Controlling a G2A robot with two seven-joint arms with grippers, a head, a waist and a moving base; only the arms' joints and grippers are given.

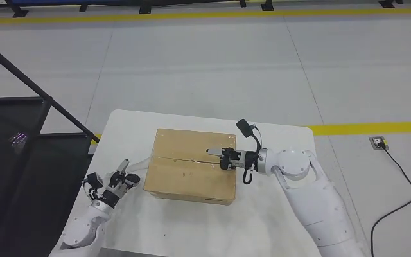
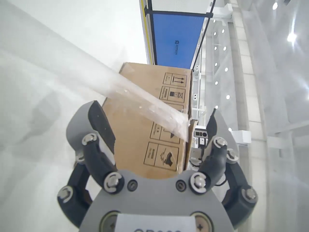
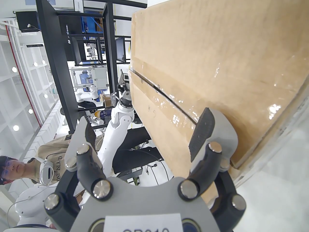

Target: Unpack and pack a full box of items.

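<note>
The cardboard box (image 1: 189, 167) is sitting on the white table (image 1: 270, 212) with its top flaps closed, lying between the two grippers; the right gripper (image 1: 218, 156) is hanging over the box top, at the end of the seam nearest its own arm; the left gripper (image 1: 123, 175) is sitting low just beside the opposite side wall

In the right wrist view the right gripper (image 3: 144, 119) is showing its fingers spread wide and holding nothing; one pad (image 3: 201, 131) is lying over the top of the box (image 3: 217, 49) right by the seam (image 3: 164, 97), though whether it is pressing on the cardboard cannot be told; the seam is running straight ahead of the gripper under glossy clear tape; the other finger is hanging up in the air above the box top

In the left wrist view the left gripper (image 2: 154, 109) is likewise standing spread, with nothing pinched between its pads; the box (image 2: 173, 83) is facing it straight ahead, its side wall with printed handling symbols showing in the gap between the fingers; a clear strip (image 2: 96, 80), looking like tape, is stretching from the box edge near one finger and slanting away past the other
</note>
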